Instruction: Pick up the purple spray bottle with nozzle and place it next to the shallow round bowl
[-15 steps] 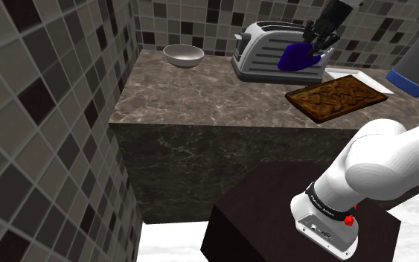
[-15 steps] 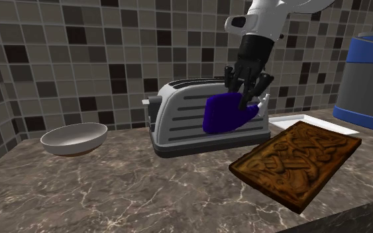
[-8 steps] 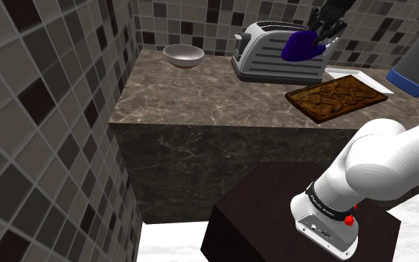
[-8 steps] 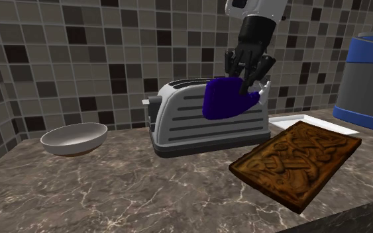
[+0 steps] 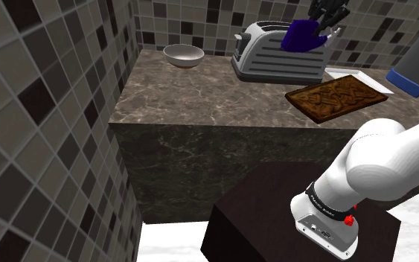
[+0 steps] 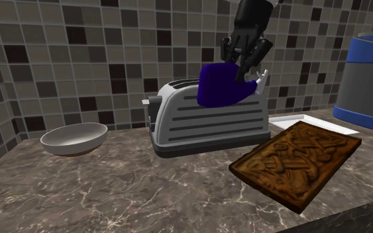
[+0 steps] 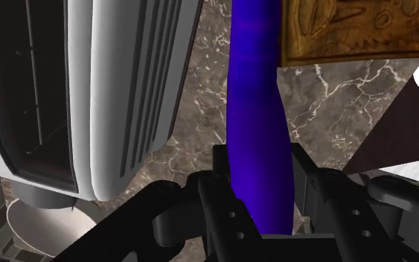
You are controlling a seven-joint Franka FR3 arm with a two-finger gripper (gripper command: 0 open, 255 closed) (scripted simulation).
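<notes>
Wrist view, item one: the black gripper (image 7: pixel 260 175), both fingers clasped against the sides of the purple spray bottle (image 7: pixel 256 104), whose body ran straight out from between them. Second exterior view, same item: the gripper (image 6: pixel 246 56) came down from above and held the bottle (image 6: pixel 221 86) at its nozzle end. The bottle hung clear of the counter (image 6: pixel 112 192), about level with the top of the toaster (image 6: pixel 208 126) and on its front side. Long axis: laid over, near level, white nozzle toward that view's right, broad body toward its left. Item two: the toaster, set along the counter's back edge, just behind the load. Item three: the shallow round bowl (image 6: pixel 74 138), upright, near the back edge toward the counter's corner at that view's left, well apart from the gripper, with the toaster between the two. Item four: a carved wooden board (image 6: pixel 297 159) at the front edge on the opposite side, with a white tray (image 6: pixel 291 122) behind it. Judgement: the carry would have to run toward the bowl, over or in front of the toaster, and the bottle would probably need turning upright before set-down on bare counter beside the bowl.
</notes>
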